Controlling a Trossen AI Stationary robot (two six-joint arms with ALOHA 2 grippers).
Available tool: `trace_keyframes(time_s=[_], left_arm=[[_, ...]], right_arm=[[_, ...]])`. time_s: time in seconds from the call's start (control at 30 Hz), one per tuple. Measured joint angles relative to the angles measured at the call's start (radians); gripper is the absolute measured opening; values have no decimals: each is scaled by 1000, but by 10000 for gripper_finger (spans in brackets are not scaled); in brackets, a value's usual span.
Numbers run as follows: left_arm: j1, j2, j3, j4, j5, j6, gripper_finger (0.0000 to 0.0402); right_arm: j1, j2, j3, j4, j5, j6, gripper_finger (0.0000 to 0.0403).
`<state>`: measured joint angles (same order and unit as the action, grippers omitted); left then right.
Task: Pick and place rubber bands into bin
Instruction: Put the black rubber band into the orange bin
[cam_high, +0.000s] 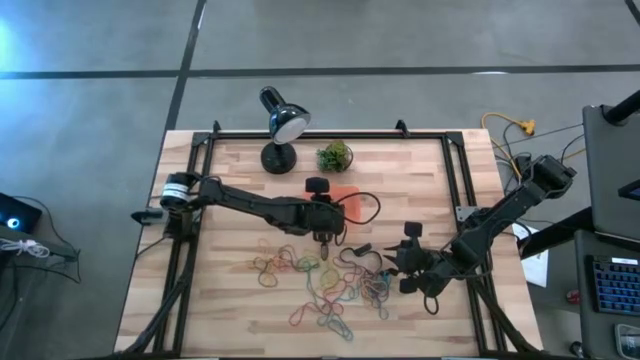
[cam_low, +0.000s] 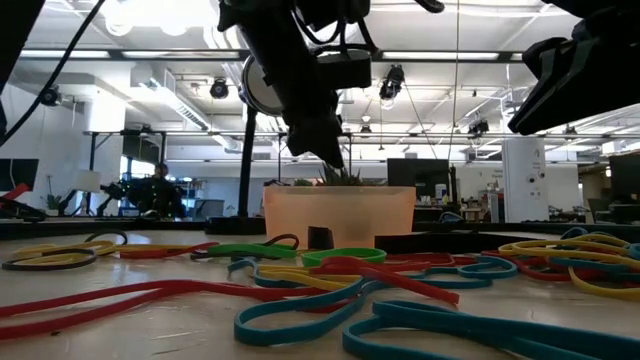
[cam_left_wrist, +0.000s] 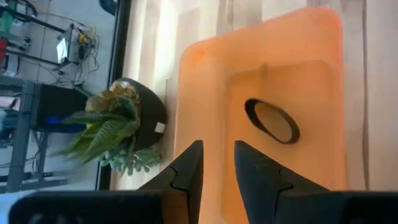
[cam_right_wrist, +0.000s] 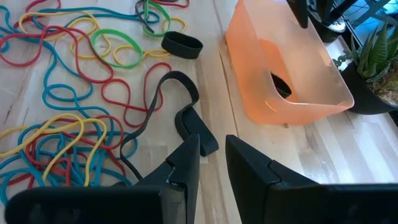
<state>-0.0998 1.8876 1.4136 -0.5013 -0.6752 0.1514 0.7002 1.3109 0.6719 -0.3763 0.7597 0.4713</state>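
- My left gripper (cam_left_wrist: 217, 163) hangs over the bin (cam_left_wrist: 205, 93), its two dark, angular fingers (cam_left_wrist: 186, 171) parted by a narrow gap with nothing between them.
- The bin is a shallow rectangular tray of translucent orange-red plastic with rounded corners and smooth, glossy walls; it sits on the pale, striped wooden table (cam_high: 230, 300) just in front of the plant.
- On the bin's floor lies one dark rubber band (cam_left_wrist: 272, 121), a flat, wide loop pressed into an oval.
- My right gripper (cam_right_wrist: 211, 158) waits low over the table's right side, pointing toward the bin; its fingers stand slightly apart and I see nothing held in them.
- Just ahead of it a long black band (cam_right_wrist: 163, 99) trails across the wood in a thin, limp curve, and a short, thick black loop (cam_right_wrist: 181, 43) rests near the bin's corner.
- The other rubber bands (cam_high: 320, 280) sprawl in a loose tangle over the middle of the table: thin, floppy loops of red, yellow, green and blue, overlapping each other.
- The small potted plant (cam_left_wrist: 115, 134) has spiky green leaves in a dark round pot, just beside the bin.
- A black desk lamp (cam_high: 283, 125) with a rounded shade stands on a round base at the table's far edge.
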Motion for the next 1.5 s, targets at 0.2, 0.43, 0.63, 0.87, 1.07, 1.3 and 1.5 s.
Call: trace_keyframes(time_s=[0.2,0.43,0.63,0.87,1.07,1.3,1.5], left_arm=[[-78,-84,3,-132,15,-109,75],[-279,-220,-36,-248,13,-364,75],[-485,-256,-98,-242,-108,-482,75],[-636,-184,-151,-238,-389,-501,75],[-641,-135,-166,-242,-485,-468,75],[-633,-132,-173,-250,-488,-458,75],[-633,-133,-177,-249,-489,-459,75]], right_arm=[[0,-1,-22,67,-3,4,72],[-14,1,-89,201,-36,-8,72],[-52,12,-133,372,-104,-59,72],[-83,155,-104,371,-131,-77,72],[-93,289,-30,268,-107,-19,72],[-93,384,82,32,-59,102,72],[-99,398,96,9,-73,109,72]])
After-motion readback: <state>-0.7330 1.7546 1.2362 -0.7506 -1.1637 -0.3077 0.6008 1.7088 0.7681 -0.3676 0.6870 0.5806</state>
